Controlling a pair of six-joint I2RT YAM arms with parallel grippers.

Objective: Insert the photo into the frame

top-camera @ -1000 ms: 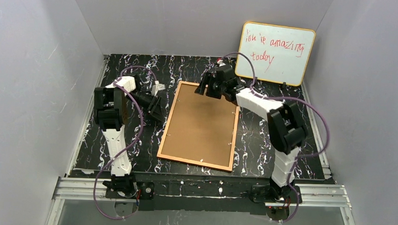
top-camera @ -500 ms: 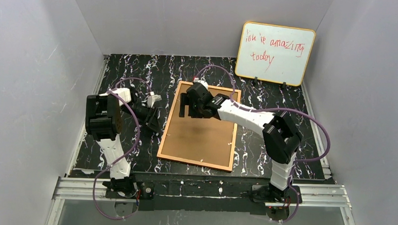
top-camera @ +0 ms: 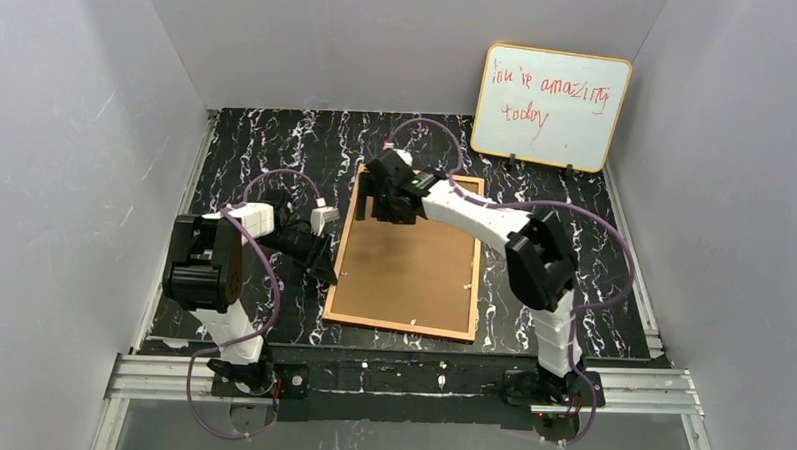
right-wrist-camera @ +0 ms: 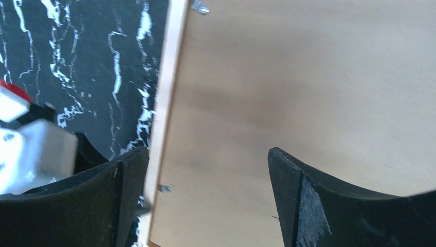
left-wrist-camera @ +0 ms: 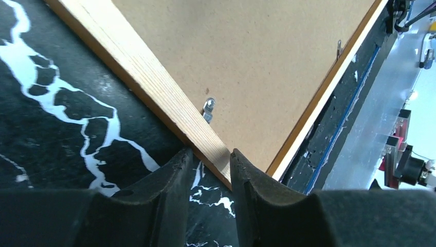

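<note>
- Orange-brown wooden frame [top-camera: 405, 265] flat on the black, white-veined worktop [top-camera: 277, 141], plain brown backing board [left-wrist-camera: 267, 56] upward, lying under the right jaws, with its left rail at the left jaws.
- Wide-spread right jaws holding nothing, poised over the frame near its far-left corner.
- From the right wrist: one jaw over bare worktop just outside the frame's left rail [right-wrist-camera: 167, 77], the other over the backing board. Rail and a broad strip of board in the gap between them.
- Small metal tab [right-wrist-camera: 199, 6] on the board ahead of the right jaws, just inside the rail. A second one [right-wrist-camera: 164, 188] close beside the outer jaw.
- Almost-closed left jaws, only a narrow slot between them, low at the same left rail, toward the frame's near-left corner.
- From the left wrist: pale wooden rail running slantwise from the upper left down into that slot, the corner itself hidden behind the jaw on the board side.
- Clamped on the rail or merely set against it: cannot tell.
- One more metal tab [left-wrist-camera: 208, 109] just ahead of the left jaws, on the board side of the rail.
- Yellow-edged whiteboard [top-camera: 551, 107] with red handwriting upright against the back wall, beyond and to the right of the right jaws, apart from the frame.
- Aluminium rail [top-camera: 409, 377] along the worktop's near edge, behind both sets of jaws.
</note>
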